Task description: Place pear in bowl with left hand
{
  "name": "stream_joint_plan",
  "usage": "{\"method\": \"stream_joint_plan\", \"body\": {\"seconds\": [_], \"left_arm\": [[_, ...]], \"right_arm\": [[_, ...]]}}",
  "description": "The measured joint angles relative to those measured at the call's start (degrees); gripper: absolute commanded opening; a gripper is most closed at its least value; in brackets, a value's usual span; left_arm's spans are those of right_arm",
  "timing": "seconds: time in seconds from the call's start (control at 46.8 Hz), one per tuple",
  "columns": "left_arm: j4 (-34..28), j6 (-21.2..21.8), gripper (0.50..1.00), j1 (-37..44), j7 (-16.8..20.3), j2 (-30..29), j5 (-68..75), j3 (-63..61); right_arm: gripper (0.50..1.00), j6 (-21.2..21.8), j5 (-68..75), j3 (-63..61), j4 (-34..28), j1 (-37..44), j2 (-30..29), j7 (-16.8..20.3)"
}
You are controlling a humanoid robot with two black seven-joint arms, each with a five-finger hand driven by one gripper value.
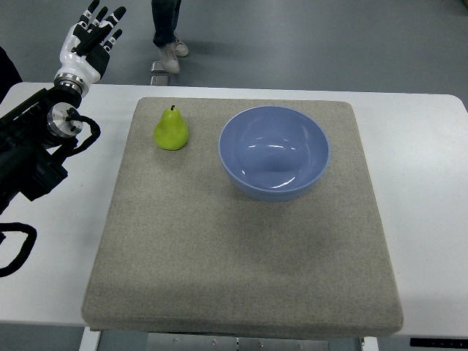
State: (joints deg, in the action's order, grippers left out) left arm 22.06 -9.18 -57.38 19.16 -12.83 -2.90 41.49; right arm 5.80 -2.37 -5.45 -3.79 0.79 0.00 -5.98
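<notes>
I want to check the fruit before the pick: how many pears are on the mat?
1. The pear stands upright on the far left part of the mat, left of the bowl and apart from it. The bowl looks empty, so none is hidden there.

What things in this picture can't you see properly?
- Person, top view: only the legs and shoes show; the top edge cuts off the rest.
- Right hand: nowhere in the top view.
- Left hand: its arm runs off the left edge.
- Bowl: its underside is hidden by its own walls.
- Pear: its far side faces away from the camera.
- Table: under the grey mat it is covered.
</notes>
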Motion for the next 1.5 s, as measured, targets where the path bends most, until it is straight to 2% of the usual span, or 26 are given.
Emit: {"method": "stream_joint_plan", "body": {"seconds": [1.133, 1.368, 1.497], "left_arm": [[0.2, -0.3, 0.992, -0.2, -0.2, -0.1, 0.9, -1.0], [0.3, -1.4, 0.992, -0.8, -1.0, -0.2, 2.5, -1.3], [0.3, -1.5, 0.992, -1.8, -1.0, -0.4, 4.4, -6.1]], "right_arm": [[0.926, 0.0, 0.0, 0.0, 0.0, 0.0, 0.0, 0.0], [0.926, 0.0, 0.0, 0.0, 0.0, 0.0, 0.0, 0.0], [0.926, 0.0, 0.0, 0.0, 0.0, 0.0, 0.0, 0.0]]}}
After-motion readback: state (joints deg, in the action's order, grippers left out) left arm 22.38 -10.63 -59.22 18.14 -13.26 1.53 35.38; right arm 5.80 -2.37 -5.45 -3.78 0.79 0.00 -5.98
